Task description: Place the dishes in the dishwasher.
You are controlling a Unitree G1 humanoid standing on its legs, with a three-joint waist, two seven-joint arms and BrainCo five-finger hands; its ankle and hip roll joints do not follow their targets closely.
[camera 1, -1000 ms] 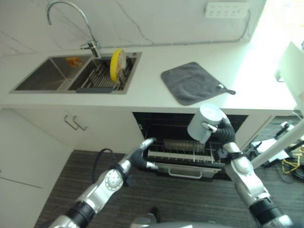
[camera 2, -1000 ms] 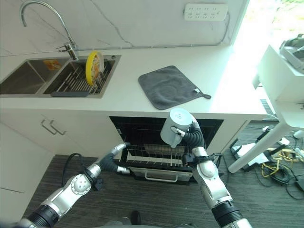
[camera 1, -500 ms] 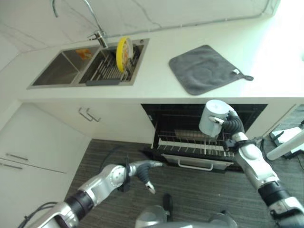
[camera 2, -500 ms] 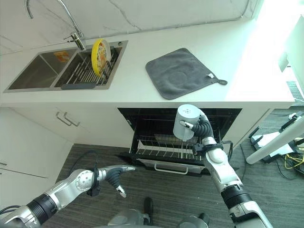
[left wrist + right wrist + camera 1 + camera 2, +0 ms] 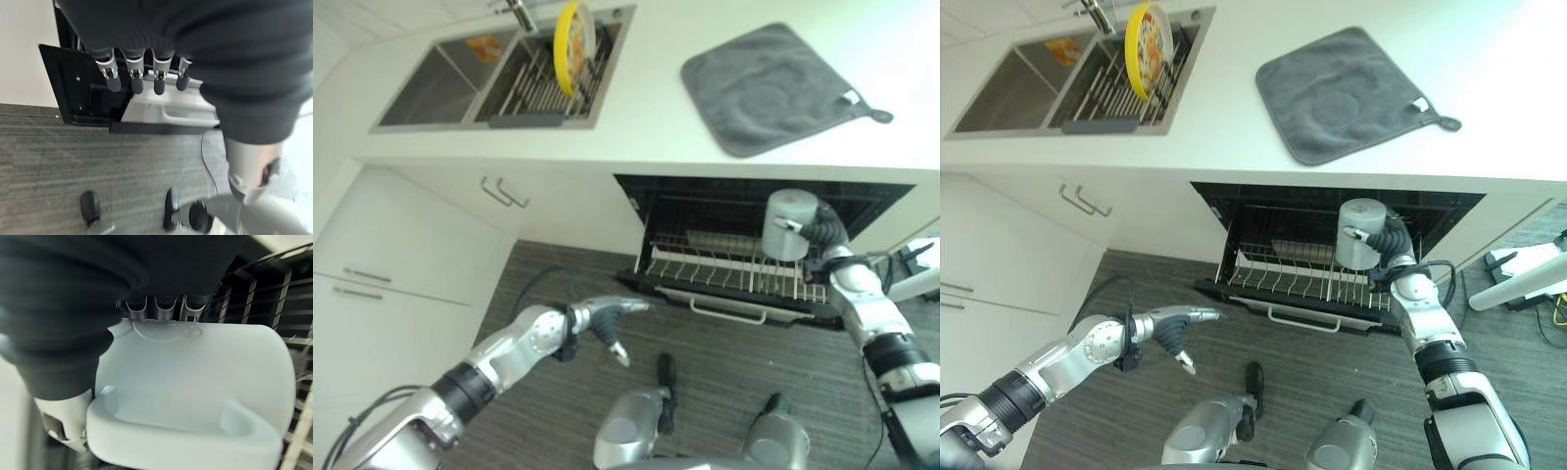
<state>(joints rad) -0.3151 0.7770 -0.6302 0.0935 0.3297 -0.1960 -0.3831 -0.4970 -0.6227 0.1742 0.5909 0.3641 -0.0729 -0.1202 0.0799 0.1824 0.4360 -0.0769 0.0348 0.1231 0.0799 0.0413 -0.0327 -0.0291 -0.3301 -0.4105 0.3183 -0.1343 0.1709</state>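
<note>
Holding a cup over the dishwasher rack.

The right hand (image 5: pixel 1388 243) grips a pale cup (image 5: pixel 1359 233), upside down, just above the pulled-out rack (image 5: pixel 1302 284). The left hand (image 5: pixel 607 315), fingers loose, hangs over the floor (image 5: pixel 705 392). A yellow plate (image 5: pixel 572 30) waits in the sink (image 5: pixel 421 83); a grey cloth (image 5: pixel 773 83) lies on the counter (image 5: pixel 646 122).

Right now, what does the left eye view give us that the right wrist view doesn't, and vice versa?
Left eye view alone: the sink with a yellow plate standing in its rack, the grey cloth on the counter, and the left hand open over the floor, apart from the dishwasher.

Right wrist view alone: a close look at the right hand's fingers curled over the edge of the pale container.

Both: the right hand holding that container above the pulled-out dishwasher rack.
</note>
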